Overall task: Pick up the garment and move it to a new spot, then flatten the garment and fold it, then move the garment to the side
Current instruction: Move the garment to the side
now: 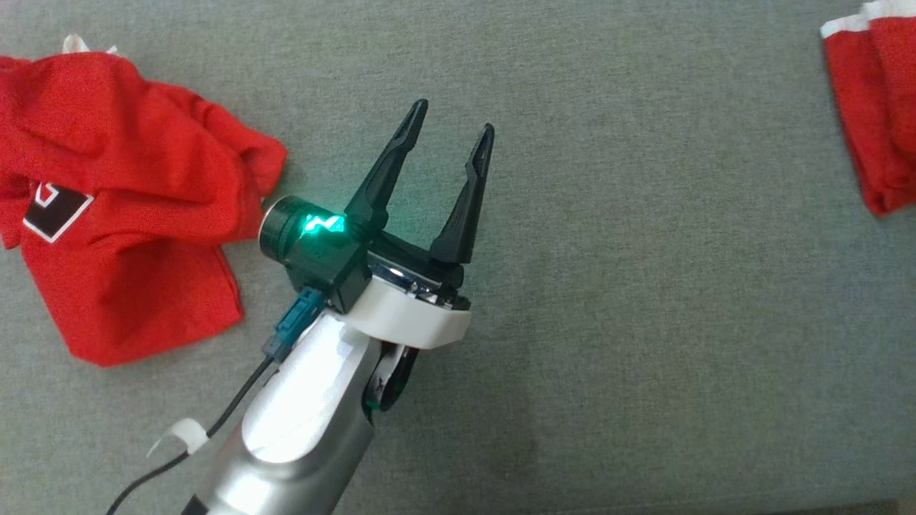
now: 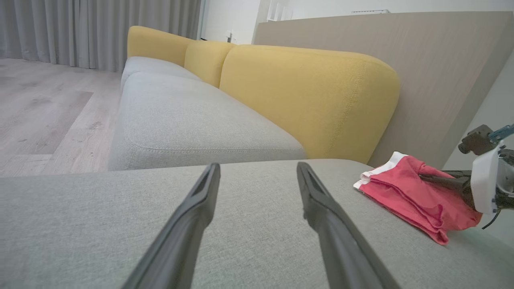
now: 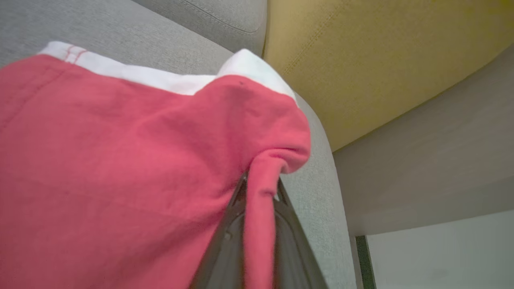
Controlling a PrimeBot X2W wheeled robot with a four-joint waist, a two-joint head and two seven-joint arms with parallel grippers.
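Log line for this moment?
left gripper: open, over grey cushion | right gripper: shut on red white-banded garment | red garment with black patch: crumpled

Two red garments (image 1: pixel 129 207) (image 1: pixel 876 107); two grippers (image 1: pixel 455 116) (image 3: pixel 260 184); one sofa (image 2: pixel 192 116).

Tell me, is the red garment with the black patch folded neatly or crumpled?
Crumpled. The red garment lies in loose, uneven bunches on the grey cushion, with its black patch partly tucked under a fold.

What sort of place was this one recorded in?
Likely a living room: a grey sofa with yellow back cushions, a wood-look floor and long grey curtains.
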